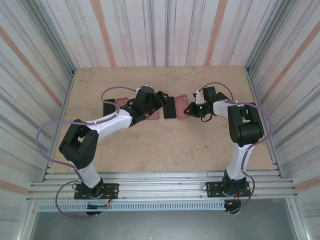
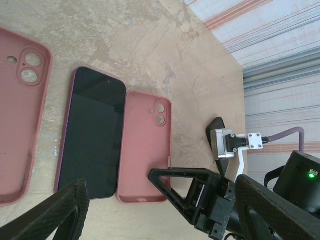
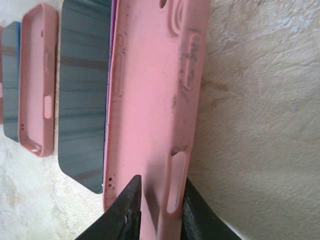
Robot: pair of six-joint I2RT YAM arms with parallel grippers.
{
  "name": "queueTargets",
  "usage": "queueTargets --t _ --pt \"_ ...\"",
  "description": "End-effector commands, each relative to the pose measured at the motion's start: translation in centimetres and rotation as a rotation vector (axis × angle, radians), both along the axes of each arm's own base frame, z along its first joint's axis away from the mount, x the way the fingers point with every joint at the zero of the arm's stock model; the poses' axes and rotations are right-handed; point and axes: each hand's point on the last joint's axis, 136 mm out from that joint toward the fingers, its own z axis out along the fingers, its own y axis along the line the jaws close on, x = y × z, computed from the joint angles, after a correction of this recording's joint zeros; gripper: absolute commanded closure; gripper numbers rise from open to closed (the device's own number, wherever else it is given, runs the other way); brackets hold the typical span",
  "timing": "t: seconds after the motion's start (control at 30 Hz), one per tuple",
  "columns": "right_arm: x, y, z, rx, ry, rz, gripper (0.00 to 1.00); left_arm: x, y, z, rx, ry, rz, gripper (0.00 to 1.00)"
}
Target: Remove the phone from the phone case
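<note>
Looks like the closing step: parting from the emptied case. Shows the phone (image 2: 92, 135) bare, flat and screen-up on the table (image 2: 150, 40), with no shell round it, so counts the main job as done. Shows 1 pink case (image 2: 147, 145) just right of the phone, open side up, lying alongside it and nearly touching. Shows a 2nd case (image 2: 20, 110) just left of the phone.

Places the right gripper (image 3: 161, 187) on the first case, at the wall away from the phone and near 1 end. Has 1 finger on each side of that wall, both close against it. Shows the fingers opening, not pinching.

Places the left gripper (image 1: 159, 100) just left of the phone and above the table, fingers spread wide, holding nothing.

Calls next, probably, for spreading the right fingers fully and lifting straight up off the wall. Needs a clean rise, since any sideways drag would push the case into the phone beside it. Then asks for drawing both arms back from the phone without brushing it.
</note>
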Motion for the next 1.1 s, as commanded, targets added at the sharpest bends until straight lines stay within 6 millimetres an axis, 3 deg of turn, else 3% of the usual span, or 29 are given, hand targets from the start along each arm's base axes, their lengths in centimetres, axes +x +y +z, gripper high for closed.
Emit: queueTargets --t 0.0,0.17,0.3,0.53,0.73,0.8,0.97,1.07 --pt "0.2 -0.7 0.0 -0.057 0.002 0.015 0.65 -0.2 0.7 2.0 0.002 -0.045 -0.015 0.21" --pt "0.3 -2.0 0.7 -0.148 -0.012 0.008 0.52 -0.3 1.1 2.6 0.012 -0.052 -0.024 0.21" --pt "0.5 -2.4 2.5 -0.172 -0.044 0.001 0.32 -0.5 1.7 2.5 0.010 -0.048 -0.022 0.19" --pt "0.2 -6.4 5.1 -0.309 -0.073 -0.010 0.25 -0.9 2.2 2.9 0.004 -0.061 -0.035 0.19" --pt "0.9 -10.8 7.0 -0.373 -0.110 -0.026 0.21 -0.7 2.1 4.8 0.011 -0.096 -0.086 0.18" --pt "1.0 -12.1 7.5 -0.410 -0.130 0.022 0.15 -0.8 1.7 5.4 0.023 -0.104 -0.125 0.15" --pt "1.3 -15.1 7.9 -0.531 -0.186 0.107 0.10 -1.1 0.6 6.7 0.030 -0.131 -0.242 0.11" --pt "1.6 -16.6 7.8 -0.547 -0.200 0.147 0.01 -1.6 -0.5 7.2 -0.007 -0.132 -0.330 0.09"
